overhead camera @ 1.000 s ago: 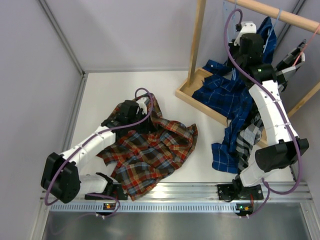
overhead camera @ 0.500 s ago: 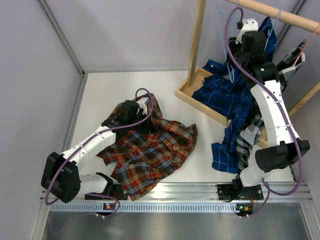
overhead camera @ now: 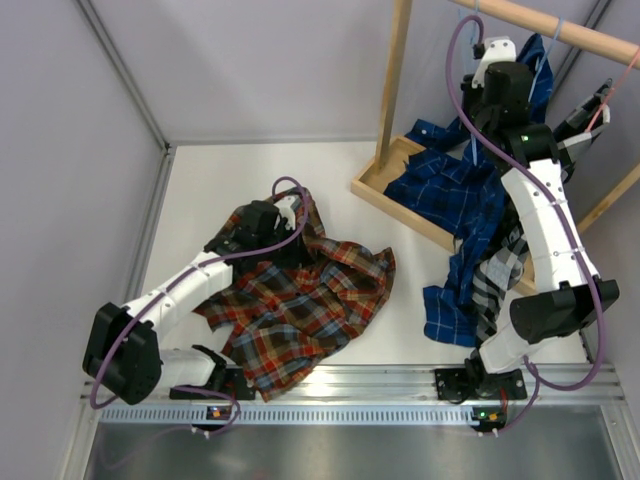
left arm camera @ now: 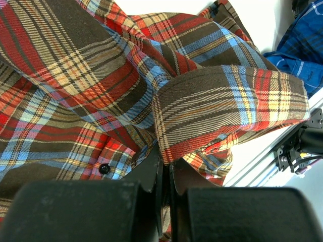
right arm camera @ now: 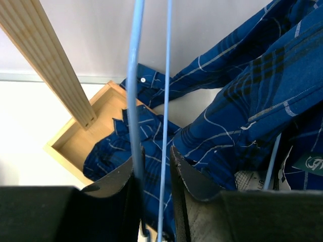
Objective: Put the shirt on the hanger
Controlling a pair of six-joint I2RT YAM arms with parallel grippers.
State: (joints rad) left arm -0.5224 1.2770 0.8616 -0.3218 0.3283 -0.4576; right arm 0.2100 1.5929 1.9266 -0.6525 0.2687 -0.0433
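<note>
The plaid shirt (overhead camera: 300, 300) lies crumpled on the white table at the left. My left gripper (overhead camera: 290, 215) is at its far edge, shut on a fold of the cloth (left arm camera: 212, 106), which runs down between the black fingers (left arm camera: 146, 169). My right gripper (overhead camera: 487, 62) is raised by the wooden rail. In the right wrist view its jaws (right arm camera: 156, 161) stand slightly apart. The light-blue hanger's thin wire (right arm camera: 167, 75) runs through the gap, and a thicker blurred wire (right arm camera: 134, 101) lies against the left finger. The hanger's hook is out of view.
A wooden rail (overhead camera: 560, 30) and post (overhead camera: 392, 90) stand on a wooden base frame (overhead camera: 372, 185) at the back right. A dark blue check shirt (overhead camera: 450, 200) drapes over the base. A black-and-white check shirt (overhead camera: 495, 280) hangs beside the right arm. Grey walls stand close by.
My right gripper has risen slightly toward the rail with the hanger wires between its jaws. The left arm and the plaid shirt have not moved.
</note>
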